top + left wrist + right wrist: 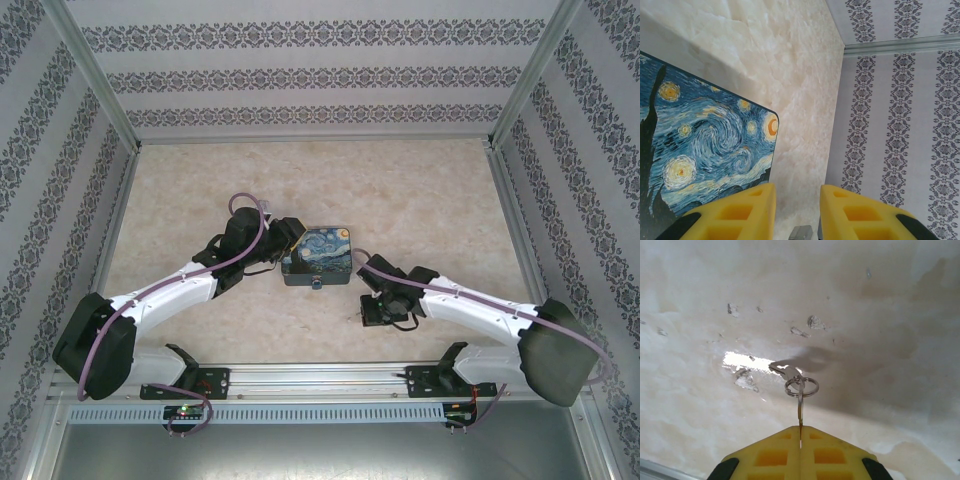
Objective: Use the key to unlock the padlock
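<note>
Now, right gripper [800, 435] pinched on the key [800, 415], left gripper [797, 200] narrowly agape beside the box [320, 250], steer the key's tip squarely into the padlock [318, 284] at the box's near edge.

The key [800, 412] is half hidden inside the right end effector [800, 432].
</note>
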Available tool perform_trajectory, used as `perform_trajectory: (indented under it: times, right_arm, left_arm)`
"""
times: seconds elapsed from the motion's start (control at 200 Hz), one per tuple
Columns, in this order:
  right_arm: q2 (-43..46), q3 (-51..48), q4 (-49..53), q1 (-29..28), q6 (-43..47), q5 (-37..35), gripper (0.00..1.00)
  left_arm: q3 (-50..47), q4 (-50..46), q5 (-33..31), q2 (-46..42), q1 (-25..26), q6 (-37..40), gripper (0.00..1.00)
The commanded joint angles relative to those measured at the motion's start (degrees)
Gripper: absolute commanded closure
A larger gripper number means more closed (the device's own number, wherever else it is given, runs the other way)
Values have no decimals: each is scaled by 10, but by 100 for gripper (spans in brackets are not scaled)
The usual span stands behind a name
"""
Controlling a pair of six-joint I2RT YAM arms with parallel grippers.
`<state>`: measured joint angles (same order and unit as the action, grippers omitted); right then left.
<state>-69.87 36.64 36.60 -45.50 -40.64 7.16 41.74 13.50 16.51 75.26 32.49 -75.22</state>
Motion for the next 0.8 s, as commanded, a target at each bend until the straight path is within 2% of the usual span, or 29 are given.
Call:
perform_trajectory:
  times: [0.0,0.26,0.41,0.6,0.699,0.794]
  right_arm:
    - [19,-3,6,12,-11,23,100]
    - [49,21,15,24,-16,44,100]
    - [61,58,27,27,-15,55,100]
    - [57,128,32,35,-11,67,100]
    - [44,170,27,42,-10,70,100]
    - [29,211,13,47,-14,73,100]
  left_arm:
    - [-5,-6,12,-12,-9,10,71]
    - [-5,-4,23,-12,-9,-11,70]
    - [-5,6,31,-10,-9,-31,65]
    - [-3,38,44,-1,-8,-75,52]
    - [1,54,50,4,-8,-105,37]
    - [9,64,55,11,-7,-130,30]
